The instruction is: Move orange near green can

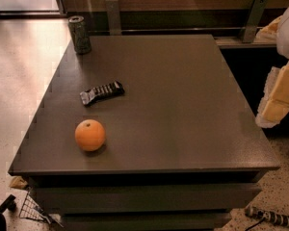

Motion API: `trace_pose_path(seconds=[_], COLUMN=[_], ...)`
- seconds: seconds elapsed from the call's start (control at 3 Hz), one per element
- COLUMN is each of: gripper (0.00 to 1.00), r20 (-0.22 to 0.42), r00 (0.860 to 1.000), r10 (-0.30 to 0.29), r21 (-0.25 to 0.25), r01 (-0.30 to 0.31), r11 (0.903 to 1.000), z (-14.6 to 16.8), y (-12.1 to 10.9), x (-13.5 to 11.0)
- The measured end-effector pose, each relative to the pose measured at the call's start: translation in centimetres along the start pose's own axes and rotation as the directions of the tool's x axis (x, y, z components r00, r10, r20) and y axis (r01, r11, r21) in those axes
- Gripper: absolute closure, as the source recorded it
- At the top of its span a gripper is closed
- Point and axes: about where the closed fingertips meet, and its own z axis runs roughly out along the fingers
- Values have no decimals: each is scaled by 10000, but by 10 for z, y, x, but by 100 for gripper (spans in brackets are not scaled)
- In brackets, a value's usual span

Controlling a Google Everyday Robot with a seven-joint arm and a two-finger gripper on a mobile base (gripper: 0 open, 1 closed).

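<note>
Orange [90, 135] sits near-left on tabletop [183, 105]; green can [80, 34] upright at far-left corner, well apart. Pincer [278, 100] off right edge, wide open. Risks: round fruit rolling off near edge if nudged; black ridged bar [101, 93] between them snagging path; can tipping.

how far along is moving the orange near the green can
Done: nothing yet. The orange sits near the front left edge of the table, apart from the green can at the back left corner, with a black ridged bar between them. In hand: nothing; the gripper hangs past the table's right side, away from the orange. Left: reach the orange, grasp it, set it beside the can.
</note>
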Motion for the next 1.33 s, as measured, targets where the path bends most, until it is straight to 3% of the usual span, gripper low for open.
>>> trace_pose_path(seconds=[0.33,0.67,1.0,1.33], gripper=[0,0,0,0], r20=[1,1382,3336,5328], r00=[10000,9904,9420,8450], r10=[0,-102,-363,-462], r21=[2,-196,-277,-644], r01=[0,130,483,950], r11=[10000,9997,9984,9934], z=[0,19,50,81], y=[0,3,7,16], x=[0,-23,-55,-93])
